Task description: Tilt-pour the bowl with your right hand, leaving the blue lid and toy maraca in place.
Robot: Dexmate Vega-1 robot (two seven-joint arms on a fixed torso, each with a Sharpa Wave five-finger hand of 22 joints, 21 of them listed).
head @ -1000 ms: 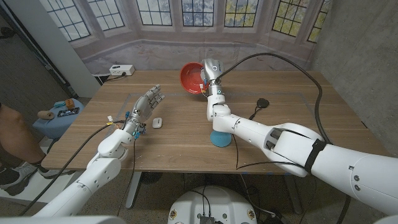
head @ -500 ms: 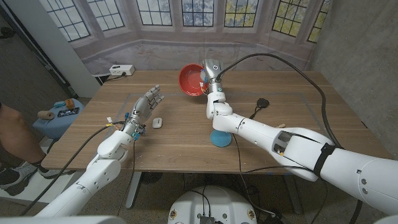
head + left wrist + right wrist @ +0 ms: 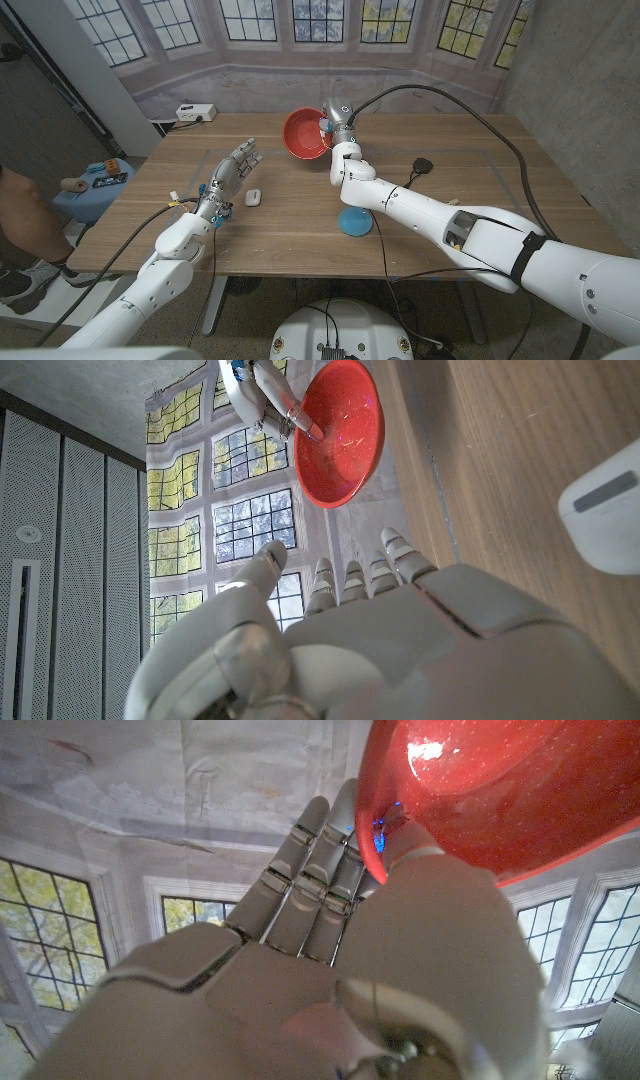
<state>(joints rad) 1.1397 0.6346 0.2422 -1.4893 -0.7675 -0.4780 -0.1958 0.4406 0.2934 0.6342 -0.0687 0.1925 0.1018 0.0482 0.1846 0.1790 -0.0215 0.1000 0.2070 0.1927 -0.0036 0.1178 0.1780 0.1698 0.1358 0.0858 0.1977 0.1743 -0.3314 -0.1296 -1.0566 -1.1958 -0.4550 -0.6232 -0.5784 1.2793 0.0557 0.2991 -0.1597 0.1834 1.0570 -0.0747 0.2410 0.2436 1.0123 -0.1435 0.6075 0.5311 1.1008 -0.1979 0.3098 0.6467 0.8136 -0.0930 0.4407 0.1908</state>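
Observation:
The red bowl [image 3: 303, 133] hangs above the far middle of the table, tipped on its side with its inside facing me. My right hand [image 3: 336, 124] grips its rim on the right. The bowl [image 3: 480, 790] sits against the fingers [image 3: 310, 860] in the right wrist view. It also shows as a tilted red bowl [image 3: 340, 430] in the left wrist view. The blue lid [image 3: 356, 221] lies on the table near the front, beside my right forearm. A small black object with a thin stem [image 3: 423, 166], perhaps the toy maraca, lies to the right. My left hand [image 3: 232, 172] is raised at the left, fingers apart, holding nothing.
A small white case [image 3: 253, 197] lies just right of my left hand. A white power strip [image 3: 196, 112] sits at the table's far left corner. A black cable [image 3: 470, 110] arcs over the right side. A person [image 3: 15, 230] and a blue item [image 3: 95, 185] are off the left edge.
The bowl has shifted slightly left and lower, tipping further so more of its inside faces me. My right forearm has swung lower, uncovering more of the blue lid. The left hand is still.

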